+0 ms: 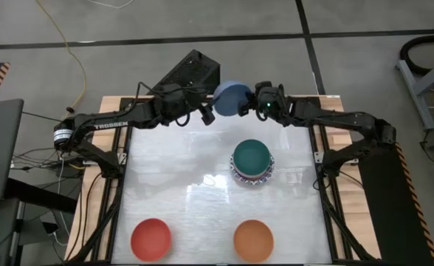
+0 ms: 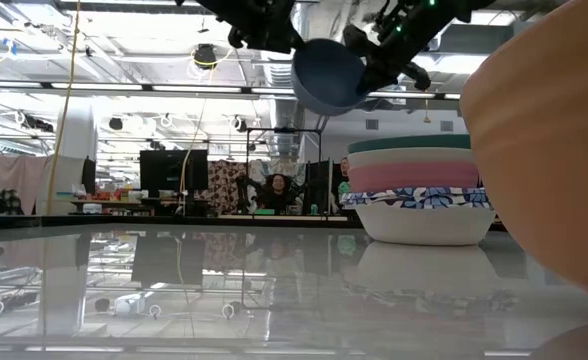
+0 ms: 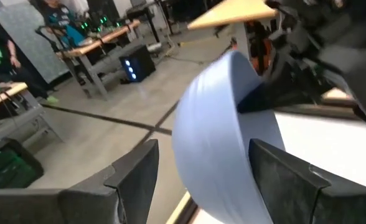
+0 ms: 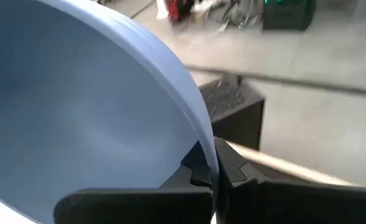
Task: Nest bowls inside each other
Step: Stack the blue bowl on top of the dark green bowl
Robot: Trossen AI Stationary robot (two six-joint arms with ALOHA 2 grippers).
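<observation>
blue bowl (image 1: 230, 98) — rim pinched by right gripper (image 1: 255, 101), left gripper (image 1: 204, 112) beside

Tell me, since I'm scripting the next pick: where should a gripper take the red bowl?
Probably by the rim, from straight above: the red bowl sits upright and alone on the table, mouth up, so one finger can drop inside the thin wall and one outside.

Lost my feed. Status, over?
Right gripper shut on blue bowl rim, held high. Left gripper open beside it. Green-topped stack below, nothing between.
</observation>
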